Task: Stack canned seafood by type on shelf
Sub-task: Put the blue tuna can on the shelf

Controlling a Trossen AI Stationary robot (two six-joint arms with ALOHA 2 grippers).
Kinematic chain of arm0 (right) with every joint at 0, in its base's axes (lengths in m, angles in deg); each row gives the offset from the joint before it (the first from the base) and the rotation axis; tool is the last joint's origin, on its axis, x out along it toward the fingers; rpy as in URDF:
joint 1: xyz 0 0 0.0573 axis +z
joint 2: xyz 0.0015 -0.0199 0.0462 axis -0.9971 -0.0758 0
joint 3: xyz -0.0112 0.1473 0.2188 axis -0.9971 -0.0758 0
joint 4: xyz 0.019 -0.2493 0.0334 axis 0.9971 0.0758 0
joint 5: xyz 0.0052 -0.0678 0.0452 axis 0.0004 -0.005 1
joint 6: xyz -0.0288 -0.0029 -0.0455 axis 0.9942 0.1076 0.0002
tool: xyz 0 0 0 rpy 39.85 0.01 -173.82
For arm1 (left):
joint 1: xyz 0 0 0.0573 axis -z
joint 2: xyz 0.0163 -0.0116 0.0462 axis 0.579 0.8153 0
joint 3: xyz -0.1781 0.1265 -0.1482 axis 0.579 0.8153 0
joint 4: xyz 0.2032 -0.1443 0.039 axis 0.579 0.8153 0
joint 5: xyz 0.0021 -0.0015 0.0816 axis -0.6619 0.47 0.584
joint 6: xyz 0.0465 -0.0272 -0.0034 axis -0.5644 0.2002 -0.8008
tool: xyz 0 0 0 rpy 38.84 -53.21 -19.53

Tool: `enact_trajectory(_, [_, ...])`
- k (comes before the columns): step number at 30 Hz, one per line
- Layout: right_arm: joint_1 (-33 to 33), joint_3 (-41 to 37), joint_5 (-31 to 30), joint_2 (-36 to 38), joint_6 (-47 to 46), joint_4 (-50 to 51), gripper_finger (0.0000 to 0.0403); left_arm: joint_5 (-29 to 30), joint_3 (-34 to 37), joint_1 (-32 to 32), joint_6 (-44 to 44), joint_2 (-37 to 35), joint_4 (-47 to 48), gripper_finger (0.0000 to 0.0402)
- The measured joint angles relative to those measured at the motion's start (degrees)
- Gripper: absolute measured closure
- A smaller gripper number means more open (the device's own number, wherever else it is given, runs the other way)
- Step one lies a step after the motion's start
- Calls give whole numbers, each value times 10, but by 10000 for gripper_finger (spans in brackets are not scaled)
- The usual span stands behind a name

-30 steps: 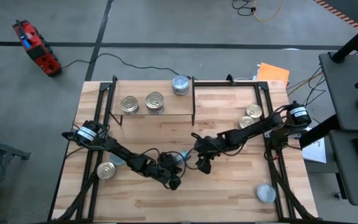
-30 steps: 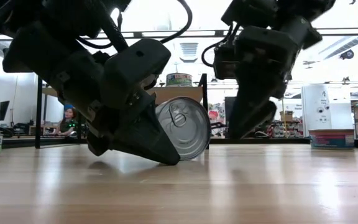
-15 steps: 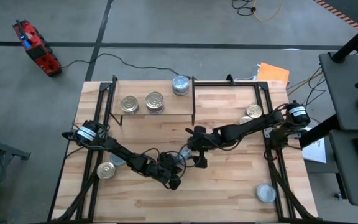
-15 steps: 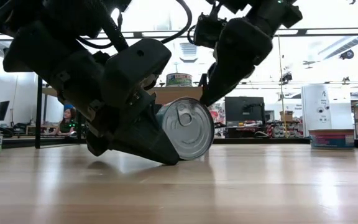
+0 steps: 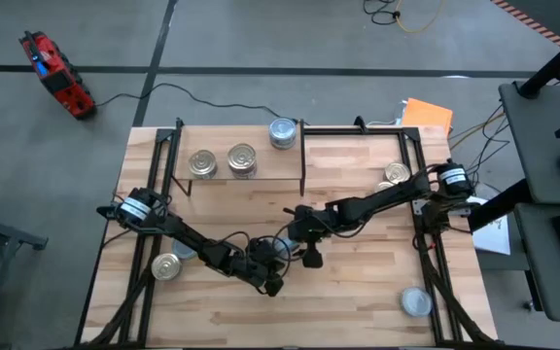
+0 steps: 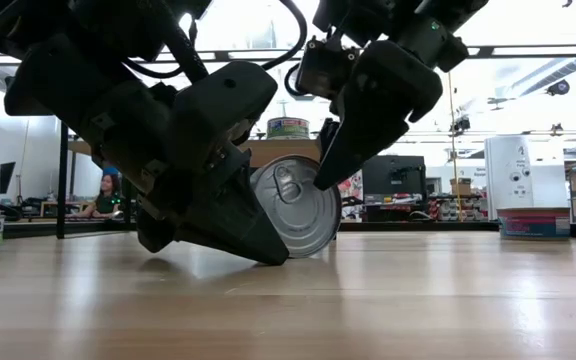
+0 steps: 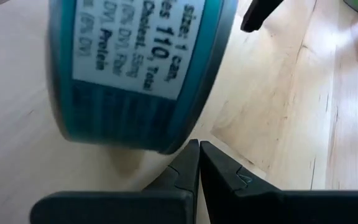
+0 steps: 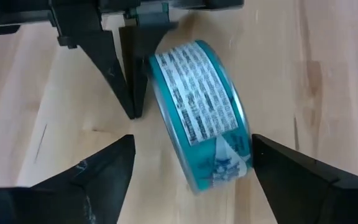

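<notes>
Left hand (image 6: 253,240): fingers pressed shut, tips wedged under a tin at mid-frame of the high view; it props the tin but grips nothing.
Right hand (image 8: 188,165): fingers spread wide, straddling the same tin, not closed on it.
Tin in play (image 6: 293,205): teal label, silver lid, tipped on edge on the bench (image 5: 358,292).
Shelf (image 5: 261,173): upper centre of the high view; two golden tins (image 5: 222,161) on its board, one silver tin (image 5: 282,132) at its right end.
Left to do: golden tin (image 5: 166,265) at left, golden pair (image 5: 393,177) at right, silver tin (image 5: 416,301) at lower right, all on the bench.
Progress: about a third shelved; most tins wait.
</notes>
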Motion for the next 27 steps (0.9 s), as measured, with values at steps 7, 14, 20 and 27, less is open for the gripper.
enact_trajectory(7, [-1,0,2,0,-7,-10,170,0,0,3,13,0,0,402])
enact_trajectory(14, [-4,0,14,4,-13,-16,273,-2,-5,3,13,-2,12,402])
enact_trajectory(20, [-4,0,42,14,-61,-8,272,-16,-5,3,13,-12,26,402])
enact_trajectory(27, [-6,-1,39,65,-125,48,272,-54,-3,6,13,-64,116,402])
